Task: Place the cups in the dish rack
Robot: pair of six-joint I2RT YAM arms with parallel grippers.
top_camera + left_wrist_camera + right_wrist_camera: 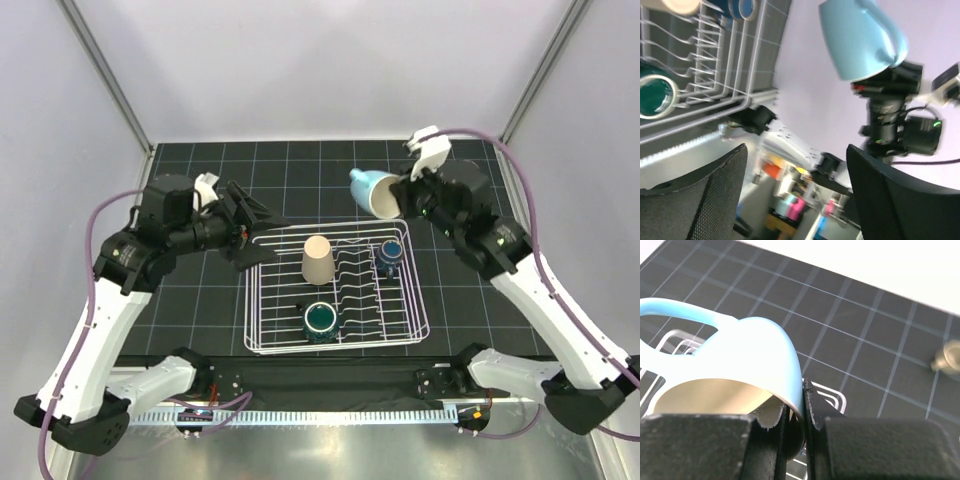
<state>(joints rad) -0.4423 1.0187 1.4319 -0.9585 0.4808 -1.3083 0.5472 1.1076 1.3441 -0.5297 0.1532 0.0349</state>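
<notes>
Top external view, itemised.

- Dish rack (280, 300): one, white wire, at the middle of the dark gridded mat (200, 170).
- Cups: four in all, three of them in the rack.
  - Beige cup (317, 258): one, left of the dividers.
  - Teal-green mug (321, 320): one, mouth up, near middle.
  - Small dark mug (390, 252): one, possibly blue, far-right part.
  - Light blue mug (375, 190): one, tipped sideways in the air by the rack's far-right corner.
- Right gripper (405, 195): jaws clamped on the light blue mug's rim.
- Left gripper (262, 238): jaws apart, empty, at the rack's far-left corner.

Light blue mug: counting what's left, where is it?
Top view, right of centre: the light blue mug hangs by the dish rack's far right corner, rim in the right gripper's jaws.
</notes>
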